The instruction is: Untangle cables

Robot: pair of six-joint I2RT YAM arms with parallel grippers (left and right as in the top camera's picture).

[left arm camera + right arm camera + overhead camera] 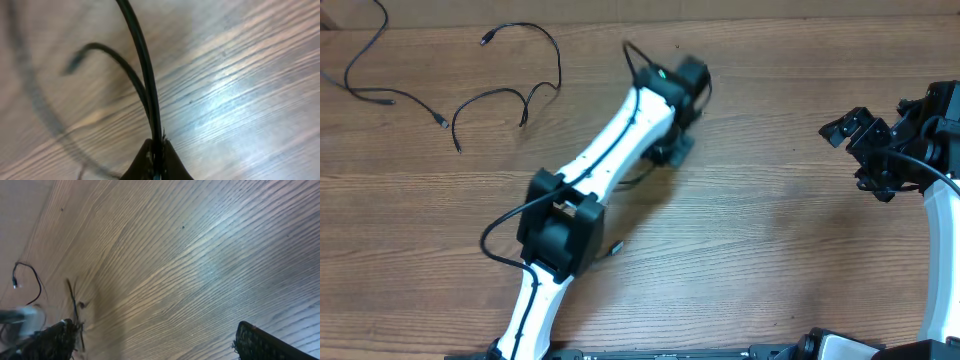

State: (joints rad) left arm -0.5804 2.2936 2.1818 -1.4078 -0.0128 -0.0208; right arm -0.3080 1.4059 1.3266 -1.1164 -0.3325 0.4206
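My left gripper (672, 150) is near the middle of the table, reaching down. In the left wrist view it (157, 156) is shut on a thin black cable (144, 65) that runs up from the jaws. A second strand of it curves left to a small plug (74, 63). Part of this cable (632, 180) shows under the left arm. Two separate cables lie at the left: one at the corner (360, 72) and one nearer the arm. My right gripper (857, 158) is open and empty at the right, also in its wrist view (152, 330).
The left arm (605, 150) crosses the middle of the wooden table (760, 240) diagonally. A small plug end (615, 247) lies beside the arm's lower joint. A far cable (30, 280) shows at the left of the right wrist view.
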